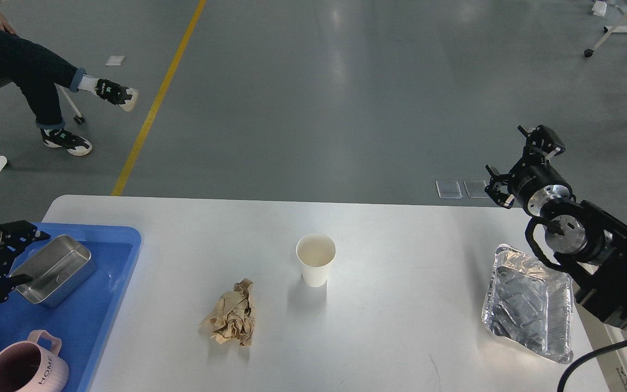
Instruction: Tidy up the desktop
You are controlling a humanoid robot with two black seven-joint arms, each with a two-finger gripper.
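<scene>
**Both my grippers free, clutter spread over the desktop**

My left gripper [11,260] hangs at the left edge of the view with its two fingers spread apart and nothing between them. It sits just beside the near-left end of the steel box [55,268], over the blue tray [109,272]; whether a fingertip touches the box I cannot tell. The box lies in the far part of the tray, open side up, and a pink mug [22,367] marked HOME stands in the tray's near corner.

My right gripper [517,163] is raised beyond the far right edge of the desktop [400,283], over the grey floor, its fingers parted and holding nothing. Below my right arm, a crumpled foil tray [528,302] lies on the desktop's right end.

The desktop is the wide white surface filling the lower part of the view. A white paper cup [315,259] stands upright near its middle, and a crumpled ball of brown paper [230,320] lies just nearer and to its left, apart from the cup. The blue tray rests on the desktop's left end.
</scene>
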